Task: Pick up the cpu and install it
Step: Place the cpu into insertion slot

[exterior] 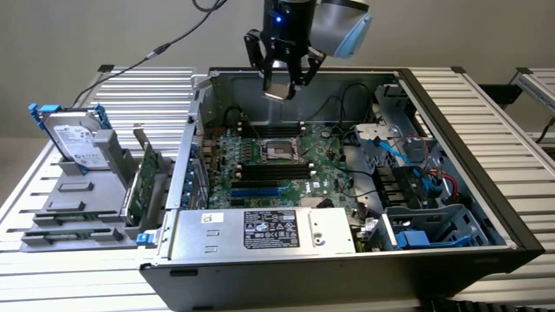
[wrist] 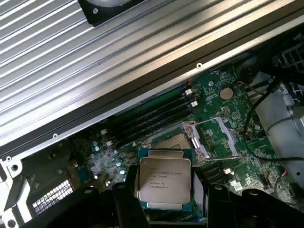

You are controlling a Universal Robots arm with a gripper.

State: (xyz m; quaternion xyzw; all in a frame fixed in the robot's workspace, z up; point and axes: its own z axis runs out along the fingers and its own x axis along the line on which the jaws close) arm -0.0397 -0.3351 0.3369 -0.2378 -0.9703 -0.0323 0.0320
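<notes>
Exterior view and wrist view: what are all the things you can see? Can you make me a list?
computer case: one, black and grey, open, on the table
motherboard: one, green, inside the case
socket: one, silver, middle of the motherboard
hard drive: one, silver with blue bracket, upright at the exterior view's left
circuit card: one, green, standing between hard drive and case
table: one, silver slats, under everything
cpu: one, silver-grey, in the gripper
gripper: one, black, shut on the cpu, above the case

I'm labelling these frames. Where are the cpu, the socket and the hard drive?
cpu (wrist: 165, 183): wrist view, middle of its metal top.
socket (exterior: 279, 151): exterior view, its centre.
hard drive (exterior: 77, 140): exterior view, its label.
</notes>
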